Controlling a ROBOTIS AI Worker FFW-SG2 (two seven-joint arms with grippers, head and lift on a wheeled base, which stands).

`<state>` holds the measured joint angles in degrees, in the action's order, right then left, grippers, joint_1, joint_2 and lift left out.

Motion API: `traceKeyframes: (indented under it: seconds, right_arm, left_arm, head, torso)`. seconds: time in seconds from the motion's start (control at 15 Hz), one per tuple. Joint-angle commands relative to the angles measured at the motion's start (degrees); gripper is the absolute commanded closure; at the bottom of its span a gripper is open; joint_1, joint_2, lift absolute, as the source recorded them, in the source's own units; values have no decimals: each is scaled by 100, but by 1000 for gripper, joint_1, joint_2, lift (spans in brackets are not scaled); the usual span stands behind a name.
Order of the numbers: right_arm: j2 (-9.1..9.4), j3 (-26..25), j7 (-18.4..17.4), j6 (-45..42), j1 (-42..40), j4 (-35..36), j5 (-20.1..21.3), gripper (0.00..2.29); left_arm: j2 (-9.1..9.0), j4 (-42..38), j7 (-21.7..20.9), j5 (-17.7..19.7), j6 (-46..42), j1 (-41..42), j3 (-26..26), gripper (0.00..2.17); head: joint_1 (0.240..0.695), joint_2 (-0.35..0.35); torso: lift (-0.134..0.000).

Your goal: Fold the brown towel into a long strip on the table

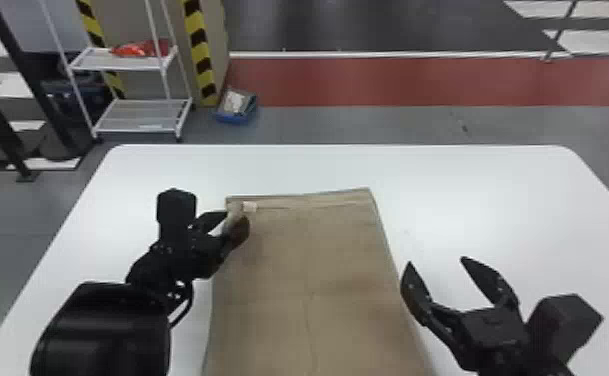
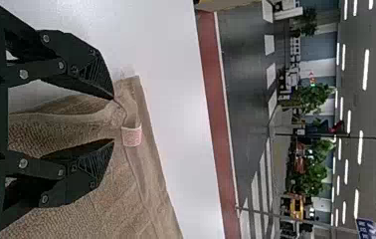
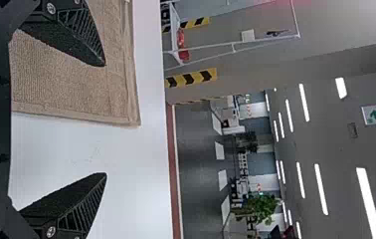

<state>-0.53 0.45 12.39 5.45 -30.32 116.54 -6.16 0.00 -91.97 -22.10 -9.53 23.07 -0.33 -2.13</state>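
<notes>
The brown towel (image 1: 313,260) lies folded with several layers, its length running from the table's middle toward the near edge. At its far left corner is my left gripper (image 1: 233,223), its fingers parted around a raised bit of cloth. In the left wrist view, a ridge of the towel (image 2: 141,169) rises between the fingertips of the left gripper (image 2: 114,119), close beside a small pale tag (image 2: 132,135). My right gripper (image 1: 437,262) stands open by the towel's right edge. One finger of the right gripper (image 3: 106,119) is over the towel (image 3: 61,79), the other over bare table.
The white table (image 1: 468,175) has free room beyond the towel and to both sides. Past its far edge, on the floor, stand a white wire rack (image 1: 140,112) at the left and a small blue bin (image 1: 236,106).
</notes>
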Motion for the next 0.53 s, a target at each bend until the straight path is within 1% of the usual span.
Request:
traceKeyframes:
  seconds: [0.0,0.07,0.13,0.27,0.33,0.4,0.47]
  right_arm:
    - [0,8,0,32,9,9,1,93]
    - [0,16,0,32,0,18,1,93]
    - [0,16,0,32,0,26,1,93]
    - [0,8,0,32,-9,35,1,93]
    - [0,8,0,32,-9,35,1,93]
    - [0,8,0,32,-9,35,1,93]
    - [0,8,0,32,-18,35,1,93]
  left_arm:
    - [-15,-207,-356,-22,-8,104,28,910]
    - [-15,-207,-365,-84,45,104,72,1389]
    - [-15,-207,-347,-172,80,104,99,1531]
    - [-15,-234,-330,-189,80,156,134,1534]
    - [-15,-392,-330,-189,80,218,134,1538]
    - [-15,-629,-312,-181,185,350,204,1784]
    - [-15,-1033,-312,-181,396,517,239,1973]
  head:
    - [695,16]
    - [695,12]
    - [695,4]
    - [695,-3]
    - [695,-4]
    - [695,-5]
    - [695,-6]
  torso:
    - [-123]
    - [-123]
    - [-123]
    - [-123]
    - [-123]
    - [-123]
    - [-123]
